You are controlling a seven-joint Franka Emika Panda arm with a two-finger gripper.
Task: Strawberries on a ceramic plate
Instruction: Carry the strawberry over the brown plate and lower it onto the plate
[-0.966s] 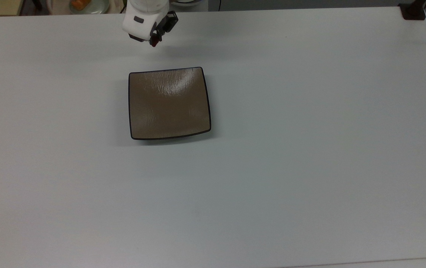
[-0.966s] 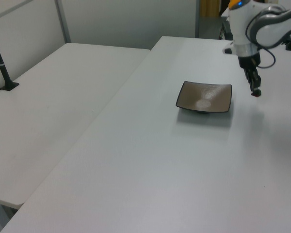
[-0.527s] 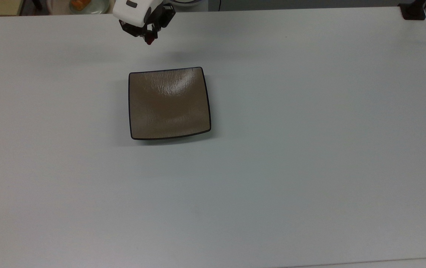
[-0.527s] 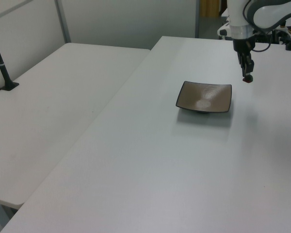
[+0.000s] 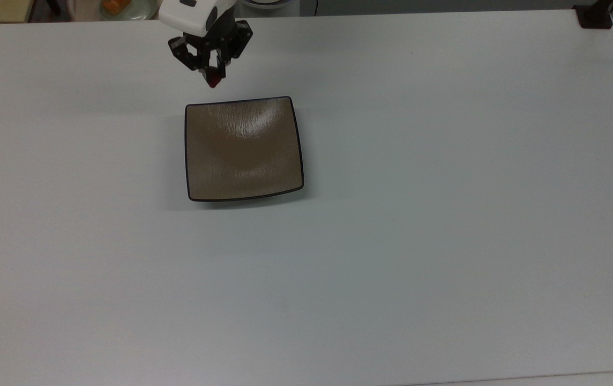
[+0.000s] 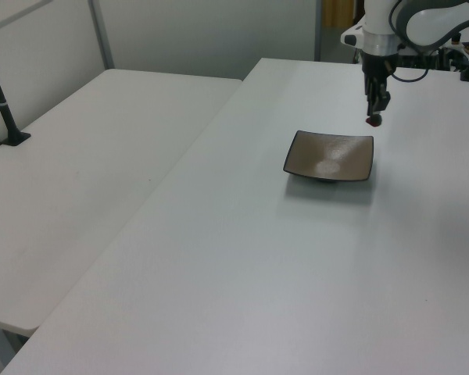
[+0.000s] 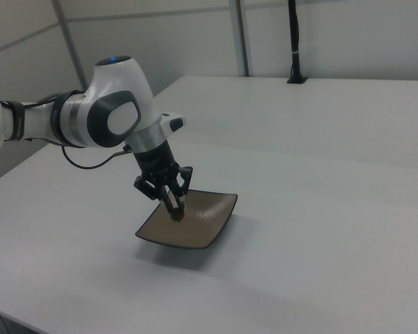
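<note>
The strawberry (image 5: 213,81) is hanging pinched in the gripper (image 5: 212,76) just off the ceramic plate (image 5: 243,149) at its top edge in the top view, so I'm thinking carry it over the middle, lower, then release.

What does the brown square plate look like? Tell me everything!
The square glossy tan-brown ceramic plate has a thin black rim, rounded corners and slightly upturned edges. Light glints off its streaky surface. It lies flat on the white table with nothing on it. The gripper, holding a small red strawberry, hangs in the air near one edge, not touching it.
</note>
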